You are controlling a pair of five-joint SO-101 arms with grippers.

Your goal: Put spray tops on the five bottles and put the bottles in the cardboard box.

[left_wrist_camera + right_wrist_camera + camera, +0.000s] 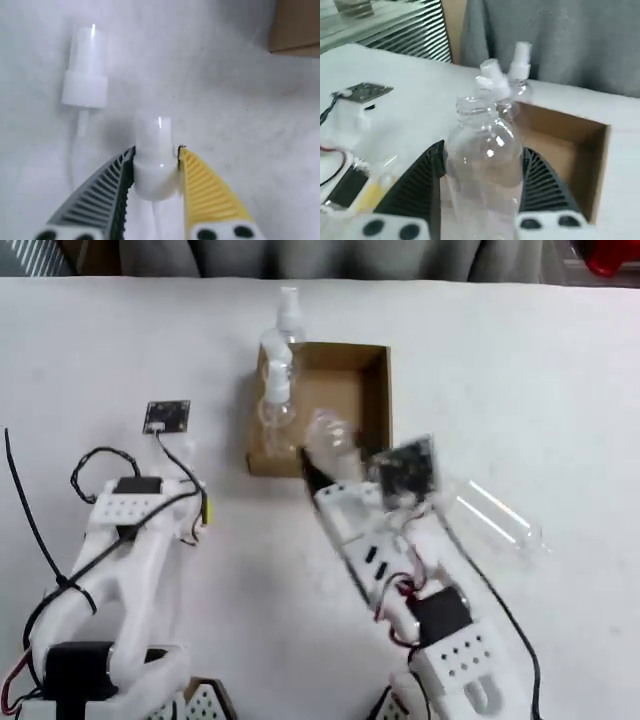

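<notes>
L gripper [156, 156] clamps white plastic spray top [154, 137] at collar; R gripper [482, 151] clamps clear plastic bottle [480, 125] mid-body, prob light, slick.

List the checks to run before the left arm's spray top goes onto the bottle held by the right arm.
1. Left gripper shut on white plastic spray top: ok.
2. Right gripper shut on clear plastic bottle, upright: ok.
3. Bottle neck open, uncapped: ok.
4. Top lined up over neck: not ok; left gripper sits low by the table, apart from the bottle.
5. Brown cardboard box has bare floor beside the bottles in it: ok.
</notes>
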